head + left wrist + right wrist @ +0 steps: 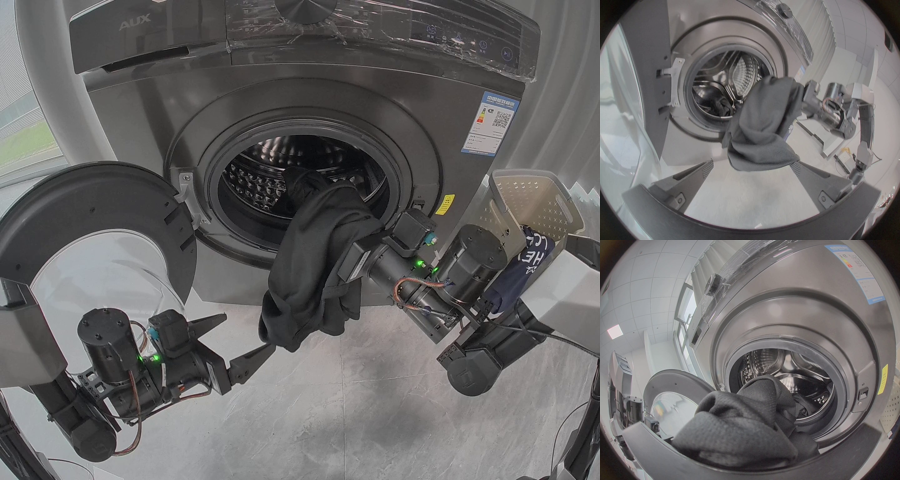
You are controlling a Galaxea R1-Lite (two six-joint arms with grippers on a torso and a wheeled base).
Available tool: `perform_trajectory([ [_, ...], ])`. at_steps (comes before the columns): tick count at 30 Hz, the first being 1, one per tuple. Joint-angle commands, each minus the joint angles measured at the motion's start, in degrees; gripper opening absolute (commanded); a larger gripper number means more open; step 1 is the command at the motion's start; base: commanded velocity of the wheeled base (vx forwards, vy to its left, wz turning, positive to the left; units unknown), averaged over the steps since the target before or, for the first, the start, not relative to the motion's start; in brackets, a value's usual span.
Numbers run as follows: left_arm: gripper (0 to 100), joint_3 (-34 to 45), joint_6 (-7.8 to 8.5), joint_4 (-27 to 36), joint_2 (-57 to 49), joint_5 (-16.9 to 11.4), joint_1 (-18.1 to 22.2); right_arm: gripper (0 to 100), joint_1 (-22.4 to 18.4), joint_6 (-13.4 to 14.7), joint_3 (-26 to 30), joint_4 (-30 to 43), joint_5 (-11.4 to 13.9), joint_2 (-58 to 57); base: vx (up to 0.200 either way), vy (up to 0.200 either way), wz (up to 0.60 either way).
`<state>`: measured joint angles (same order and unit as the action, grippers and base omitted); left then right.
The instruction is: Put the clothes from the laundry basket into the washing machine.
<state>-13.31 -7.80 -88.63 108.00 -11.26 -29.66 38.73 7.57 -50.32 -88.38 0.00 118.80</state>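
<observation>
Right tool (351, 259) seems clamped on a black garment (312, 250) half inside the washing machine (375, 94) ahead; navy clothes (528, 259) wait in the laundry basket (537, 181) behind it. Left tool (247, 334) gapes, empty.

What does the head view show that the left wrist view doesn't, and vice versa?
Head view: the laundry basket beside the washing machine, with a dark blue garment in it. Left wrist view: dark clothing already lying low in the drum. Both: the open left gripper, low near the open door, and the black garment hanging from the right gripper at the drum's mouth.
</observation>
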Motion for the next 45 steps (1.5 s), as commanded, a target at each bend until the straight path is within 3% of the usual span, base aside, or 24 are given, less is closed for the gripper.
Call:
perform_trajectory([
  [1,100,4.35,1.3,-0.06,2.31,-0.6,-1.37,0,0.03,-0.01,-0.13,-0.04,0.0,-0.06,0.0,0.0,0.0],
  [4,100,6.19,2.0,-0.06,3.1,-2.36,-1.37,0,-0.06,-0.01,-0.3,-0.04,0.0,-0.14,0.0,0.0,0.0],
  [5,100,7.78,3.32,-0.06,4.24,-4.47,-1.28,0,-0.32,-0.01,-0.57,-0.04,0.09,-0.14,0.0,0.0,0.0],
  [12,100,9.71,5.34,-0.06,5.73,-4.82,-1.81,0,0.12,-0.01,-0.57,-0.04,-0.09,-0.06,0.0,0.0,0.0],
  [18,100,2.15,4.81,-0.23,4.59,-3.15,-3.83,0,2.67,0.16,1.46,-0.12,-0.79,-0.67,0.0,0.0,0.0],
  [23,100,-8.4,4.29,-0.14,6.44,3.09,-4.97,0,2.84,0.43,1.98,-0.12,-0.97,-0.85,0.0,0.0,0.0],
  [32,100,-19.91,4.29,-0.14,13.73,3.09,-6.29,0,4.34,0.6,1.63,-0.04,-1.23,-0.76,0.0,0.0,0.0],
  [40,100,-22.55,4.2,-0.14,15.84,3.18,-9.98,0,6.27,0.96,1.81,-0.04,-2.02,-0.67,0.0,0.0,0.0],
  [45,100,-25.27,4.02,-0.14,17.78,3.88,-9.98,0,6.8,1.22,1.81,-0.04,-2.02,-0.23,0.0,0.0,0.0],
])
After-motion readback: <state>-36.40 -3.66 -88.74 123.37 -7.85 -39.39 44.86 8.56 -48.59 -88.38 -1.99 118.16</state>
